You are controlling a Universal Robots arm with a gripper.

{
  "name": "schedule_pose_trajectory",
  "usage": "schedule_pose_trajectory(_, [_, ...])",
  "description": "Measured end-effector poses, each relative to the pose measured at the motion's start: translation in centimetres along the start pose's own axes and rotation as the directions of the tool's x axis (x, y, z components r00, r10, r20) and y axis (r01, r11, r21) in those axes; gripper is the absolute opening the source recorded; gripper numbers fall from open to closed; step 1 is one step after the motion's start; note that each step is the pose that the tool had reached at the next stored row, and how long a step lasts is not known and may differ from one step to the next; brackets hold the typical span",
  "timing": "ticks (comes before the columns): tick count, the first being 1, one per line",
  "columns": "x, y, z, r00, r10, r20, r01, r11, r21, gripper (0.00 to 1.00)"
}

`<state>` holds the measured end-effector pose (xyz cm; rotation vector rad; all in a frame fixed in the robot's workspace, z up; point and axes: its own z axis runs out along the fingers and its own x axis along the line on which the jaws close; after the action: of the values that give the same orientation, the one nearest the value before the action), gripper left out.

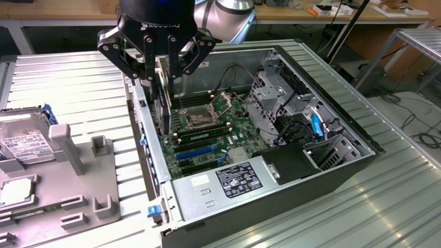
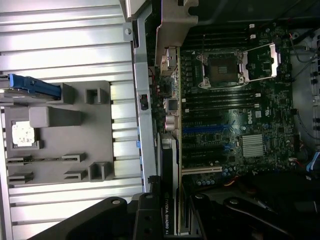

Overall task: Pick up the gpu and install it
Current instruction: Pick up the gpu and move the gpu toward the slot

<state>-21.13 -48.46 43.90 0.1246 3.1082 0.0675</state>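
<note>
Gpu [image 1: 165, 113], a thin flat black card, is clamped on edge by the part-closed black claw [image 1: 162, 77]; it is judged stiff, light and fragile, best held by its edges.

Item count - 1 gripper [image 1: 160, 77], 1 gpu [image 1: 165, 111], 1 computer case [image 1: 289, 201], 1 power supply [image 1: 220, 183], 1 hard drive [image 1: 20, 139] - 1 parts tray [image 1: 103, 181].

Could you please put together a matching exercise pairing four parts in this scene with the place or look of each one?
1. gpu
2. hard drive
3. power supply
4. CPU socket

A. resting on the grey tray
B. set in the motherboard
C. clamped edge-on in the gripper
D. silver box, black label facing up

Pairs: 1-C, 2-A, 3-D, 4-B.
</note>
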Motion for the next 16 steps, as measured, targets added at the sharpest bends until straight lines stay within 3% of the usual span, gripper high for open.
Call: schedule_pose_trajectory(16, [-1.8, 0.15, 0.06, 1.0, 0.0, 0.0, 0.0, 1.0, 0.0, 0.27])
